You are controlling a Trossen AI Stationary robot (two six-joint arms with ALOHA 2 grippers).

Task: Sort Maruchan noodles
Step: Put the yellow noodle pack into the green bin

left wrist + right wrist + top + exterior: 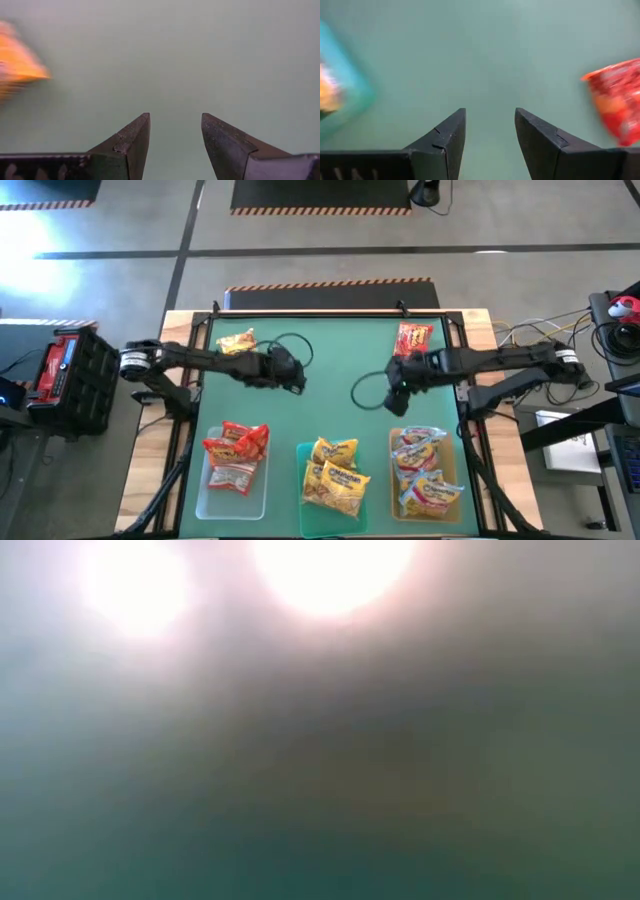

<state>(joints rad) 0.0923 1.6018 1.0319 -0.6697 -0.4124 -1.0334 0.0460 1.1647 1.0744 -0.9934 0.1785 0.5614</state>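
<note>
Two grippers, left [296, 377] and right [397, 402], over bare green mat [340, 395], fingers parted, gripping nothing. Loose at the far side: yellow packet [237, 341], red packet [414, 338]. Other noodles in clear tray [207, 494], teal tray [306, 520] and (seemingly) amber tray [452, 470].

Green mat [330, 405] covering the bench, wood edges showing at the sides. Three trays lined up along the near edge: clear tray [205, 495] on the left, teal tray [310, 515] in the middle, amber tray [452, 505] on the right. Black and red crate [65, 370] off the left side. Cables [530, 330] and gear off the right. Striped floor tape [320, 283] beyond the far edge.
</note>
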